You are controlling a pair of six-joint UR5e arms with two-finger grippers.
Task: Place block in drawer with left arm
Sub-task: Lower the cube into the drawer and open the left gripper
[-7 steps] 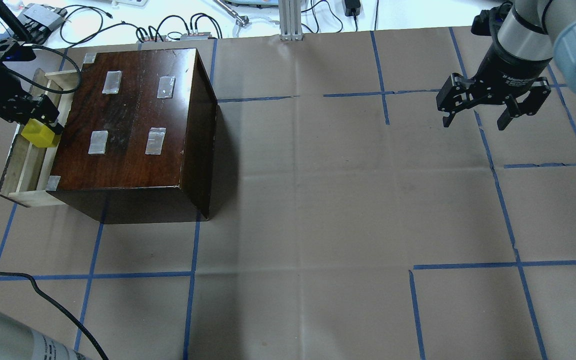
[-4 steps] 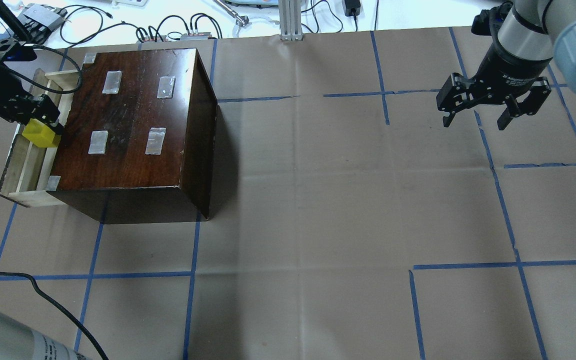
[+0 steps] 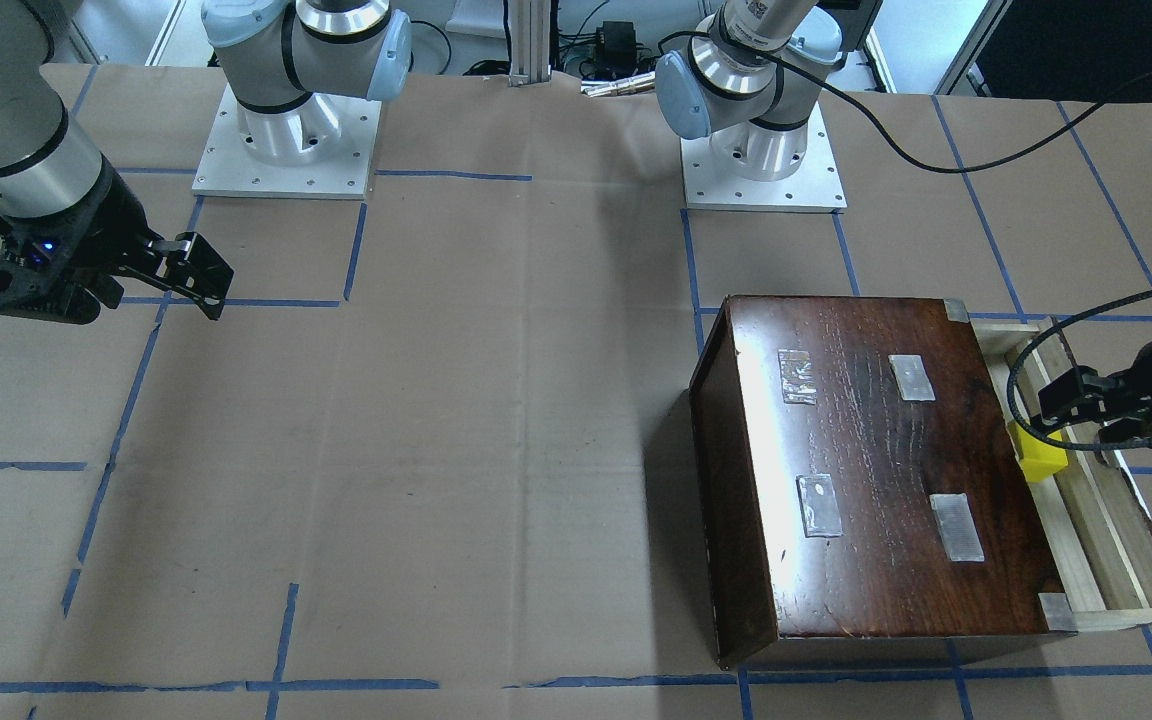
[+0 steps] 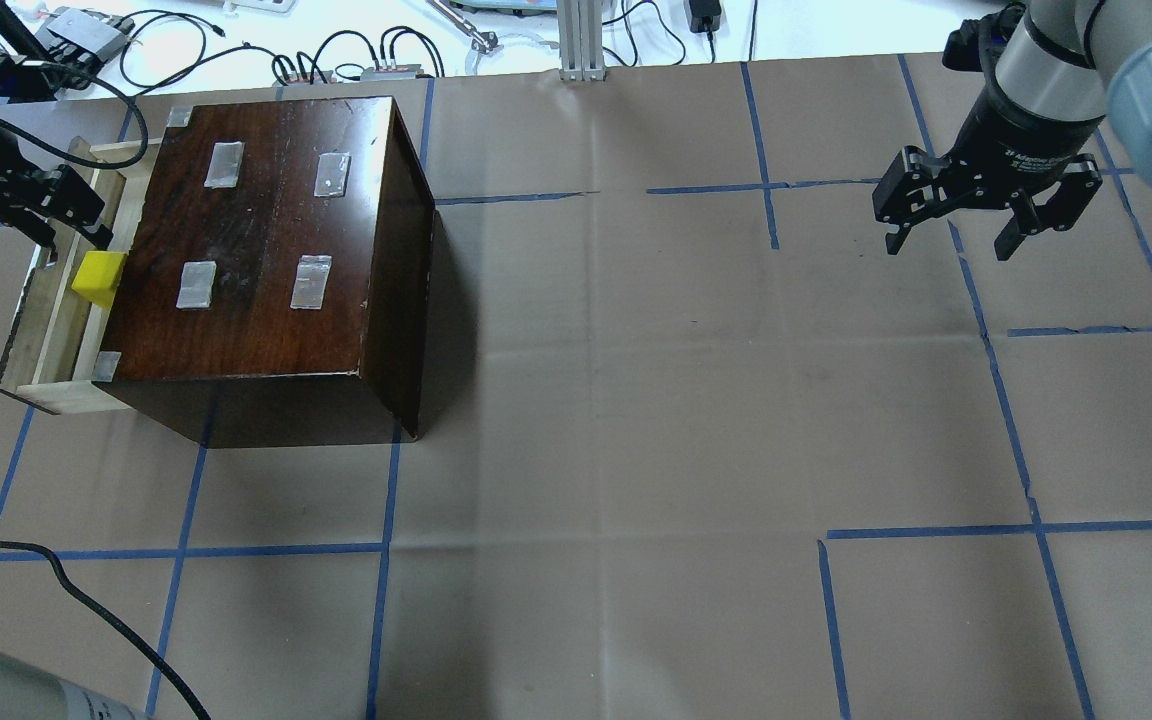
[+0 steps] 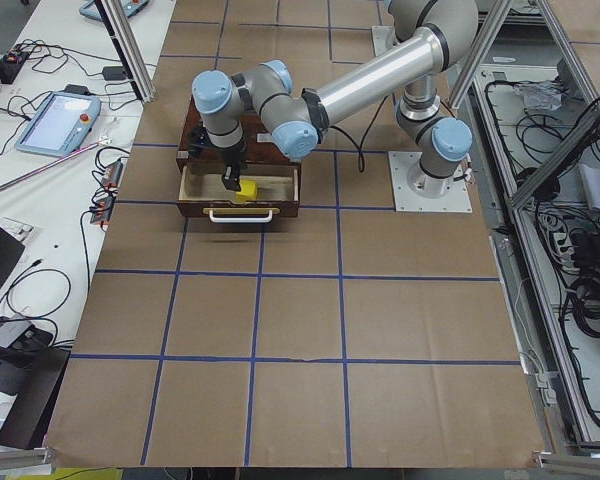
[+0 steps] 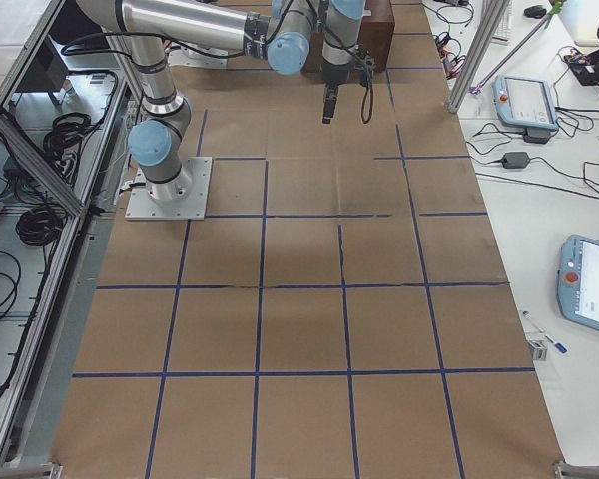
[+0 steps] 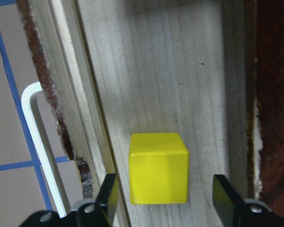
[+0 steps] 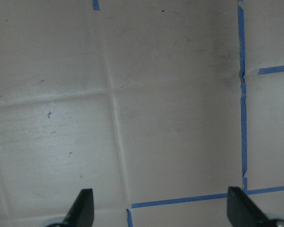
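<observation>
Block [image 7: 158,168] being released: clamped by left gripper [image 7: 166,201] few seconds ago, now lying free below and between parted jaws, touching neither, on drawer [image 7: 180,71] floor. Gripper being raised clear. Placement being judged done. Right gripper [image 4: 949,245] being held idle, jaws apart, empty.

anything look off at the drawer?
Only wear: on the drawer, the dark front's top edge is chipped and ragged beside the white handle. The block sits flat on the drawer floor, free of the open left claw.
</observation>
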